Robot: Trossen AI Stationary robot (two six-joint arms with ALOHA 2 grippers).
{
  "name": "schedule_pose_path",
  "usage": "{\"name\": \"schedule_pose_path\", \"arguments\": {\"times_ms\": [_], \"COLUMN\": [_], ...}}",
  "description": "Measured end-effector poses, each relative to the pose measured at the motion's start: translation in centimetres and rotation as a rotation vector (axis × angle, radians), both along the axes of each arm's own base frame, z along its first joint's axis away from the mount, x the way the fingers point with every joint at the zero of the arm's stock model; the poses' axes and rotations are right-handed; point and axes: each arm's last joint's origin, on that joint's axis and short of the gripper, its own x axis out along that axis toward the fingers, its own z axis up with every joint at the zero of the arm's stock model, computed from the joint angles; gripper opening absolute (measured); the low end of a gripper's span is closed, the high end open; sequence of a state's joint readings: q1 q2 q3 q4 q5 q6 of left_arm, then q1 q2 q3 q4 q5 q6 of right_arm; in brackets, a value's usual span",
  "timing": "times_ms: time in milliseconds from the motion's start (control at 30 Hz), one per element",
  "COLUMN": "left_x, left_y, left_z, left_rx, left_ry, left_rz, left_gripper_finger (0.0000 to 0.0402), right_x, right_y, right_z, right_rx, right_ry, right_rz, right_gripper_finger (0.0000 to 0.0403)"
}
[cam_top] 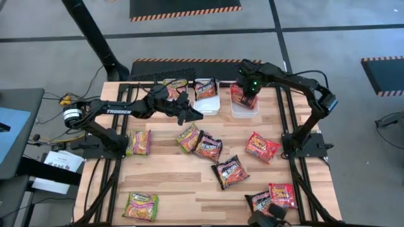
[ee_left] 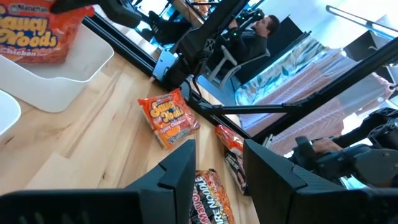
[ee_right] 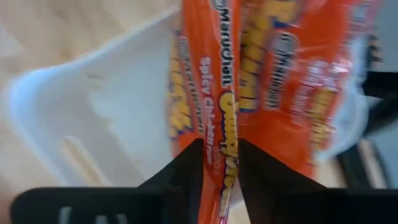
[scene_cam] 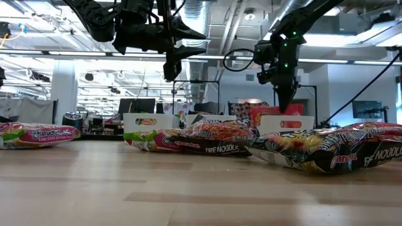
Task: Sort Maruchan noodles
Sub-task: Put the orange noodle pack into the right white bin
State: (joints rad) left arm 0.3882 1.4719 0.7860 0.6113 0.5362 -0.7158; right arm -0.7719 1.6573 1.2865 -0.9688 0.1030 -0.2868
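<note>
Over right bin (cam_top: 243, 108), right hand (ee_right: 219, 171) pinching red-orange packet (ee_right: 214, 93)

We count three white bins (cam_top: 207, 104) at the back of the worktop (cam_top: 177, 183). Loose on the wood: three green-yellow packets (cam_top: 139, 142), three dark packets (cam_top: 229, 171), two red-orange packets (cam_top: 262, 146).

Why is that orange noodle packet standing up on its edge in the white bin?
The right pincer is shut on the crinkly red-orange plastic noodle packet, holding it edge-up over the white rectangular plastic bin. Nothing looks damaged.
</note>
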Motion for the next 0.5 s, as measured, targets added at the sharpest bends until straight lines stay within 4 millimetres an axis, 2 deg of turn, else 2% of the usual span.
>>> {"name": "schedule_pose_path", "arguments": {"times_ms": [200,500], "left_x": [0.0,0.0], "left_y": [0.1,0.0], "left_z": [0.0,0.0], "left_rx": [-0.001,-0.004], "left_ry": [0.000,0.000], "left_rz": [0.003,-0.022], "left_gripper_finger": [0.0119,0.0119], "right_x": [-0.1,-0.2], "right_y": [-0.4,-0.4], "right_z": [1.1,1.5], "right_rx": [-0.086,-0.111], "right_ry": [0.063,0.062], "right_rz": [-0.026,-0.037], "right_gripper_finger": [0.0160,0.0158]}}
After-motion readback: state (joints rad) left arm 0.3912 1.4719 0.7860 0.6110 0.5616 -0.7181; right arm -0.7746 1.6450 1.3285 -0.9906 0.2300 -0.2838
